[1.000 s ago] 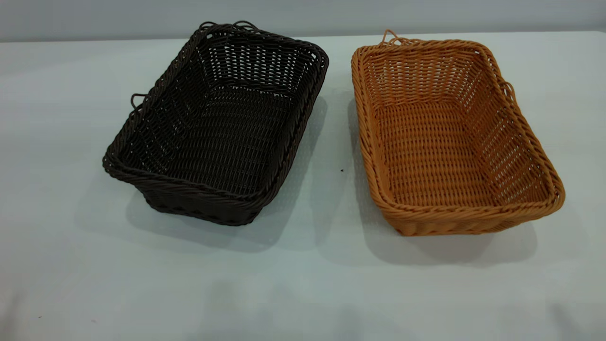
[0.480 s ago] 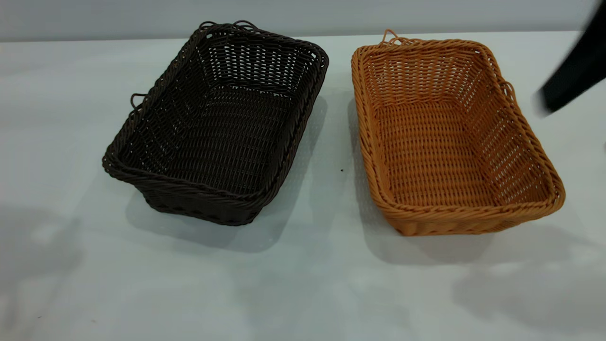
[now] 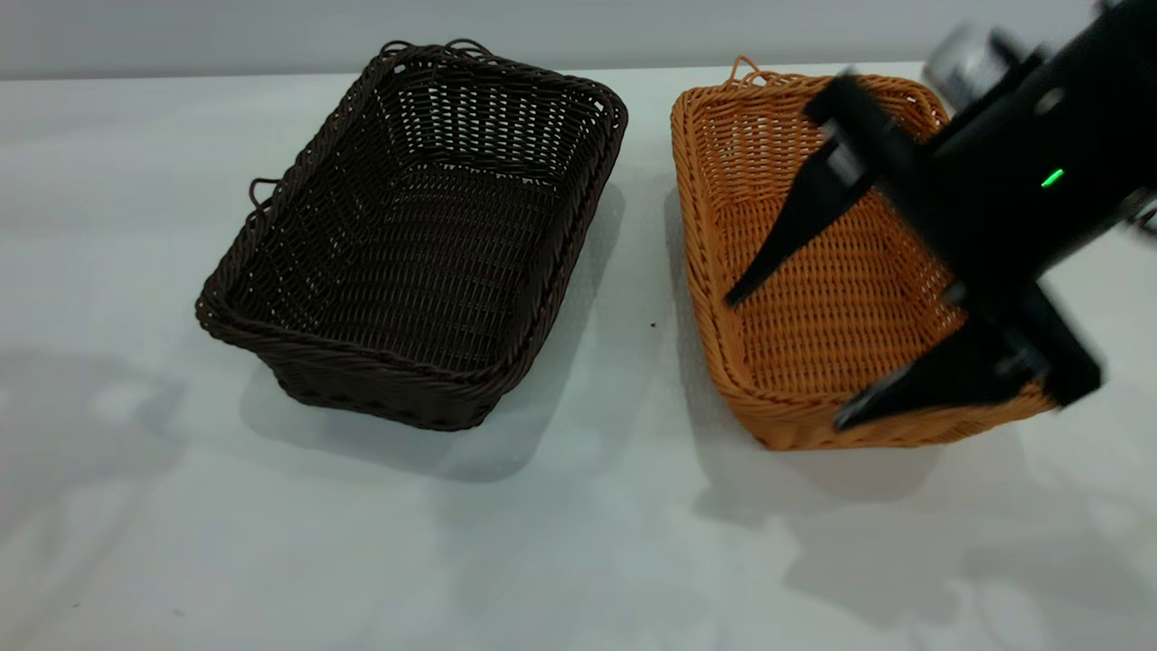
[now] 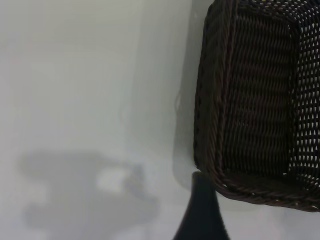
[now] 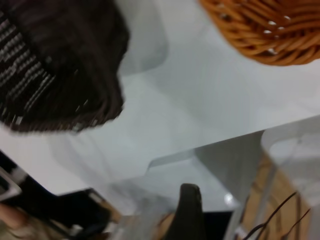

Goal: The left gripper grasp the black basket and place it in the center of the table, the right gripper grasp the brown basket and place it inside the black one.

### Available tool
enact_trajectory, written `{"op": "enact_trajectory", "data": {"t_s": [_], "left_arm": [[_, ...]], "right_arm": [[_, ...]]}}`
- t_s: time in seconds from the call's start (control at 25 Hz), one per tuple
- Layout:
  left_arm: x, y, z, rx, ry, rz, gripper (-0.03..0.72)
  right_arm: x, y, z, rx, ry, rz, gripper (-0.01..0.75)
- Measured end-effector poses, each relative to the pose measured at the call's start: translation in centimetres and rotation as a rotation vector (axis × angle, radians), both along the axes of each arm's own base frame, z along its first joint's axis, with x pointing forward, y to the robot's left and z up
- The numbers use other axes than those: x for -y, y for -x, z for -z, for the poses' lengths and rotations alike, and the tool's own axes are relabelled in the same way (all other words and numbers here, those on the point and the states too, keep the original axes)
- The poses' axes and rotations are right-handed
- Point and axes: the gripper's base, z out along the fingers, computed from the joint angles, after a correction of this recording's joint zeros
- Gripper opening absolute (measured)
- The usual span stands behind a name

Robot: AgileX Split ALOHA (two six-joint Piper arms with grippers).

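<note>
The black basket (image 3: 416, 244) sits on the table (image 3: 578, 542) left of centre. The brown basket (image 3: 813, 298) sits to its right. My right gripper (image 3: 785, 360) is open and hovers over the brown basket, one finger over its inside and one over its near rim. It holds nothing. My left gripper is out of the exterior view. In the left wrist view one dark finger (image 4: 201, 212) shows beside a corner of the black basket (image 4: 255, 100), with bare table on its other side. In the right wrist view, one finger (image 5: 190, 210) shows, with the black basket (image 5: 55, 65) and the brown basket (image 5: 270, 30).
A gap of bare table (image 3: 646, 271) separates the two baskets. The table's far edge (image 3: 181, 77) runs behind them. An arm's shadow (image 3: 81, 407) lies on the table at the left.
My right arm has swung in from the right edge and now hangs over the brown basket. Shadows have spread over the table at left and right. The baskets have not moved.
</note>
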Motion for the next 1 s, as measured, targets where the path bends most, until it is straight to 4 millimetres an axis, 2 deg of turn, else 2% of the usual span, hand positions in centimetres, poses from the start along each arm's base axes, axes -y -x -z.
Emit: {"op": "enact_trajectory", "data": {"t_s": [0.16, 0.44, 0.64, 0.8, 1.0], "left_arm": [[-0.1, -0.1, 0.0, 0.016, -0.014, 0.008, 0.518], [-0.2, -1.4, 1.8, -0.049, -0.009, 0.009, 0.518], [0.3, -4.4, 3.5, -0.098, -0.010, 0.045, 0.518], [2.7, -7.5, 5.1, -0.131, -0.017, 0.129, 0.518], [5.6, -11.1, 8.3, -0.206, -0.066, 0.172, 0.518]], "right_arm": [[0.1, -0.9, 2.8, -0.080, 0.025, 0.188, 0.574], [1.1, -1.9, 5.1, -0.095, 0.126, 0.416, 0.574], [1.8, -1.8, 7.2, -0.147, 0.199, 0.503, 0.574], [1.9, -1.5, 8.3, -0.178, 0.219, 0.508, 0.574], [1.9, -1.4, 8.5, -0.183, 0.220, 0.503, 0.574]]}}
